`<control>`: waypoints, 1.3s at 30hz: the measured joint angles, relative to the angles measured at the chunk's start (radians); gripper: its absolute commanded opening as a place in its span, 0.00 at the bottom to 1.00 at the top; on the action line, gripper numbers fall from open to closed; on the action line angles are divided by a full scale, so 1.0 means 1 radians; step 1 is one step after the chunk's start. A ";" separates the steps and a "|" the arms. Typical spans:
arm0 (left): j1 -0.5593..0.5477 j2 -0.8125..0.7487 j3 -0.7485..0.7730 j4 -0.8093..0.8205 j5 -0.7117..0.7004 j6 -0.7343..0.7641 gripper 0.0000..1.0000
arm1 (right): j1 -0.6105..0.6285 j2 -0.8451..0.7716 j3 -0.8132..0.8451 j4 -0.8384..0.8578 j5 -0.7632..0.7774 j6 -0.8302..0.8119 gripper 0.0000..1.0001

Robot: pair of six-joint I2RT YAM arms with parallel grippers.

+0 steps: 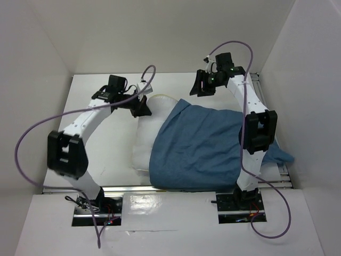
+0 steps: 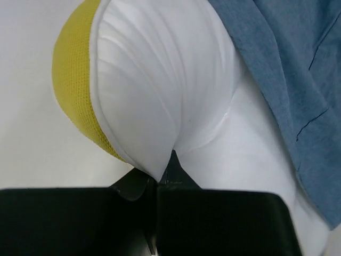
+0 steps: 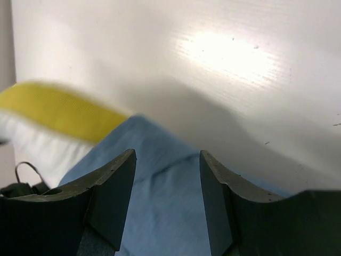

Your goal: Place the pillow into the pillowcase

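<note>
Most of the pillow (image 1: 139,144) is covered by the pillowcase (image 1: 197,144); whether it is inside or merely underneath cannot be told. Only a white strip along the pillowcase's left side and a far-left corner show. The right arm crosses the pillowcase's right end. The pillow's yellow edge is blurred in the right wrist view.

Left gripper (image 1: 143,109): raised at the pillow's far-left corner, clenched on a pinch of white pillow cloth.

Right gripper (image 1: 202,85): raised over the pillowcase's far edge, fingers apart, holding nothing.
</note>
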 measured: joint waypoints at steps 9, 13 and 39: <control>-0.125 -0.267 -0.166 0.185 -0.214 0.153 0.00 | -0.013 0.003 0.056 0.016 -0.119 0.046 0.58; -0.151 -0.267 -0.205 0.198 -0.283 0.195 0.00 | 0.000 0.003 0.056 0.016 -0.194 0.050 0.55; -0.207 -0.372 -0.281 0.260 -0.366 0.242 0.00 | 0.074 -0.030 -0.021 0.015 -0.180 0.021 0.00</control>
